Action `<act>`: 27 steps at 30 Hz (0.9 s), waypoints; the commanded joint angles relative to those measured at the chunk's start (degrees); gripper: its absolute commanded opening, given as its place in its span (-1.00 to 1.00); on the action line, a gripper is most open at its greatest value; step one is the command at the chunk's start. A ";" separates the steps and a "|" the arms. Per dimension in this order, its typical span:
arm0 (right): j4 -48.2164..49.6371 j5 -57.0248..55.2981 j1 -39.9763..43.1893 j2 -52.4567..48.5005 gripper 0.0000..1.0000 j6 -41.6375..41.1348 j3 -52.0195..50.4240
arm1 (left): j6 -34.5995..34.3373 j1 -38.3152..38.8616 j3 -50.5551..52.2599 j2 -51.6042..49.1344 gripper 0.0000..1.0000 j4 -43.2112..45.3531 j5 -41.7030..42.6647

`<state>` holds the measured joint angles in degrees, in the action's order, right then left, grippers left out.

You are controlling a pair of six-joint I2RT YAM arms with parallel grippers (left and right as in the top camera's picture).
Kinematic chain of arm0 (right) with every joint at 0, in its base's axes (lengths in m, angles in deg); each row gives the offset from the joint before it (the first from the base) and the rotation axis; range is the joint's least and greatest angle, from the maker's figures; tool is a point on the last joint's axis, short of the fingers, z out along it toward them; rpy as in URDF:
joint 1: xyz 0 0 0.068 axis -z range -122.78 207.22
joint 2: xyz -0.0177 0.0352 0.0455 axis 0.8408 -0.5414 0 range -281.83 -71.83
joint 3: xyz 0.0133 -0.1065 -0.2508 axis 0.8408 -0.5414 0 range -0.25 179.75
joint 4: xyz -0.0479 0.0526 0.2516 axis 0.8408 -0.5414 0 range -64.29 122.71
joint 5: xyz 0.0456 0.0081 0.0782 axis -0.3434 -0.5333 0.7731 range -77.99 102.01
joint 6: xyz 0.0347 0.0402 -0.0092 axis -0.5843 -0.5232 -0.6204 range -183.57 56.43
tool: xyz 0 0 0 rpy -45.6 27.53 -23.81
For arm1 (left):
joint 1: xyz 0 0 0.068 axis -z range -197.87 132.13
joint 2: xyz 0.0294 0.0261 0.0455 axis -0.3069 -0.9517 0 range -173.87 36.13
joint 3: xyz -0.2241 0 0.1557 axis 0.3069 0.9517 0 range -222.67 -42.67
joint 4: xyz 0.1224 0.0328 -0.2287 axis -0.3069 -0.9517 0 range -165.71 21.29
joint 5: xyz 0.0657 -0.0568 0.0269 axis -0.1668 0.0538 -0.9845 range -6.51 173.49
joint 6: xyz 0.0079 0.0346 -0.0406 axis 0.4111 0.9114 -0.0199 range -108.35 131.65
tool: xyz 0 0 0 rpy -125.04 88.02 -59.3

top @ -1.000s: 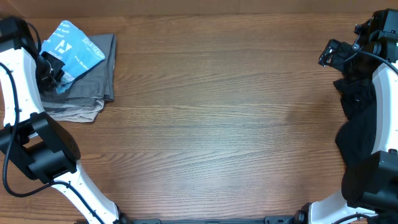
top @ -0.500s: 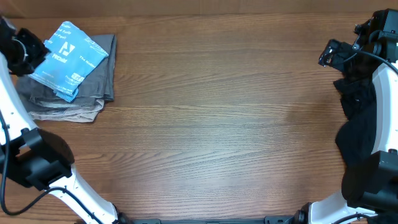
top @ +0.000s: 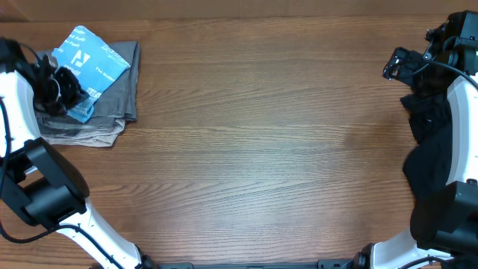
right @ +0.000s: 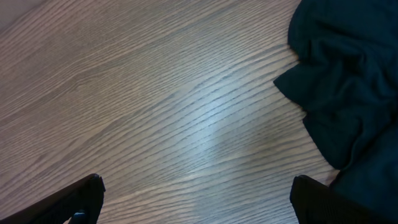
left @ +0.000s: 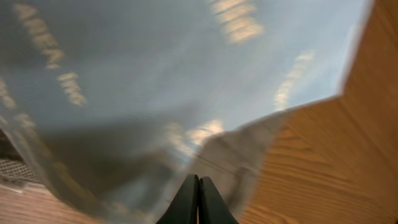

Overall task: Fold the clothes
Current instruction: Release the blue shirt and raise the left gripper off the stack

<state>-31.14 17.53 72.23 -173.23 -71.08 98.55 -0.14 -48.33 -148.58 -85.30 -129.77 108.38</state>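
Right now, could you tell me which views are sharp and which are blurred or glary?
Overhead: sharp, evenly lit. Left wrist: the light blue plastic bag fills the frame out of focus, lettering smeared; only the shut left gripper is crisp. Right wrist: sharp, a soft sheen on the table, the black garment shows clear folds.

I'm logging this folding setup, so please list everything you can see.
table: one, brown wood, fills the view
plastic bag: one, light blue with white lettering, folded, top of the pile at the left end
grey garment: one, grey, under the plastic bag
beige garment: one, beige, bottom of that pile
black garment: one, black, bunched at the right edge
left gripper: one, black, jaws shut, at the plastic bag
right gripper: one, black, jaws open, beside the black garment
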 commanded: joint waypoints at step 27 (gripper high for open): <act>0.31 -0.35 0.17 0.35 1.00 -0.22 0.15 | -7.74 12.00 3.52 26.40 -0.65 3.04 2.93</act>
<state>-31.14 17.50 72.23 -173.25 -71.08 98.55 -3.68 -41.53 -143.71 -63.64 -126.49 119.02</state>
